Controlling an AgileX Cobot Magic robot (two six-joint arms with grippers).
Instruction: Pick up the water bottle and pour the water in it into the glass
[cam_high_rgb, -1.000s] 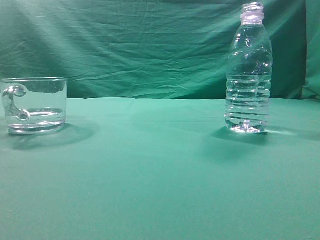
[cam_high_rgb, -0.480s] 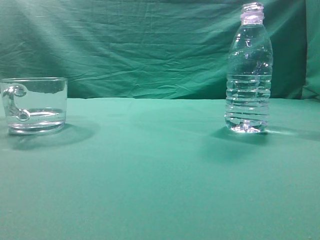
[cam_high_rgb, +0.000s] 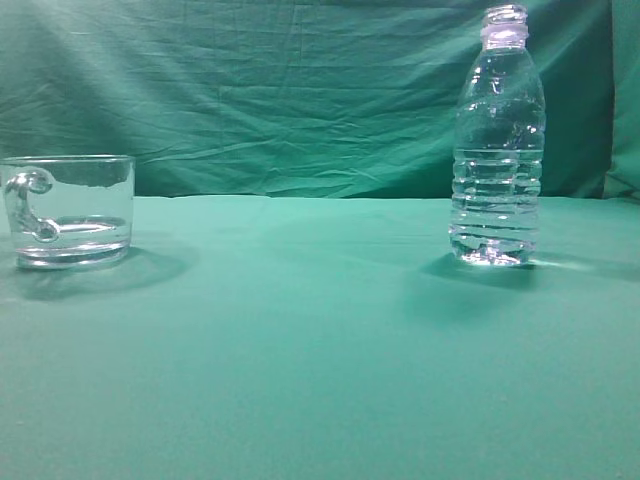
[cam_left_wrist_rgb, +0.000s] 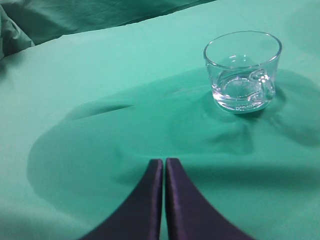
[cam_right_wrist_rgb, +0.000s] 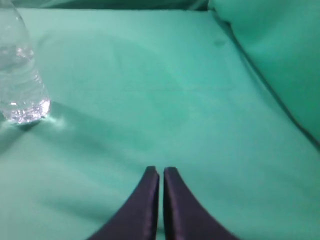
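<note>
The water bottle (cam_high_rgb: 497, 140) stands upright on the right of the green cloth, uncapped, with clear water in it. It also shows at the left edge of the right wrist view (cam_right_wrist_rgb: 20, 75). The glass (cam_high_rgb: 70, 210) stands at the far left, handle on its near left side, with a thin layer of liquid at its base. It shows in the left wrist view (cam_left_wrist_rgb: 242, 70) at upper right. My left gripper (cam_left_wrist_rgb: 164, 161) is shut and empty, well short of the glass. My right gripper (cam_right_wrist_rgb: 160, 170) is shut and empty, right of and in front of the bottle. Neither gripper shows in the exterior view.
Green cloth (cam_high_rgb: 300, 330) covers the table and hangs as a wrinkled backdrop (cam_high_rgb: 280, 90). A raised fold of cloth (cam_right_wrist_rgb: 280, 55) lies along the right side in the right wrist view.
</note>
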